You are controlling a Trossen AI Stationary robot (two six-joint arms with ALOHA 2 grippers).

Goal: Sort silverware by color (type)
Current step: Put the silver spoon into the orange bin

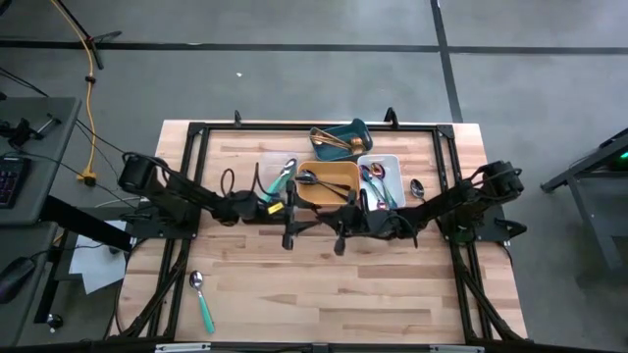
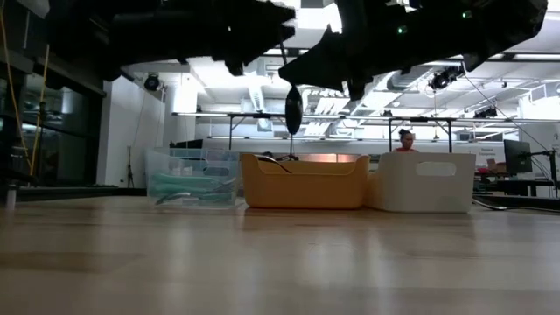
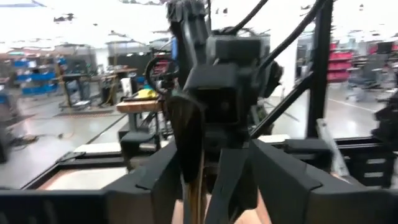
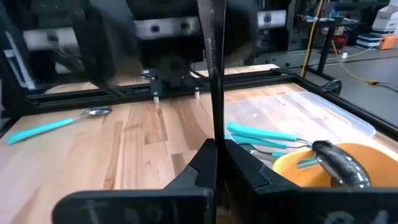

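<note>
Near half of pale wooden table (image 1: 334, 294) open except teal-handled spoon (image 1: 201, 299) by near left corner. Orange tray (image 1: 329, 186), white tray (image 1: 388, 176), clear tray (image 1: 273, 181) block far middle.

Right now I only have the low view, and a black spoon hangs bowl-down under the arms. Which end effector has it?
Observer: The right end effector. Its wrist view shows it shut on the black spoon by the handle.
Operator: And the left one?
Observer: The left end effector is open. From above it faces the right one at mid-table, just short of the trays.
Operator: Is anything loose that I can't see from down here?
Observer: A teal-handled spoon lies alone on the table, near the edge on the left arm's side.
</note>
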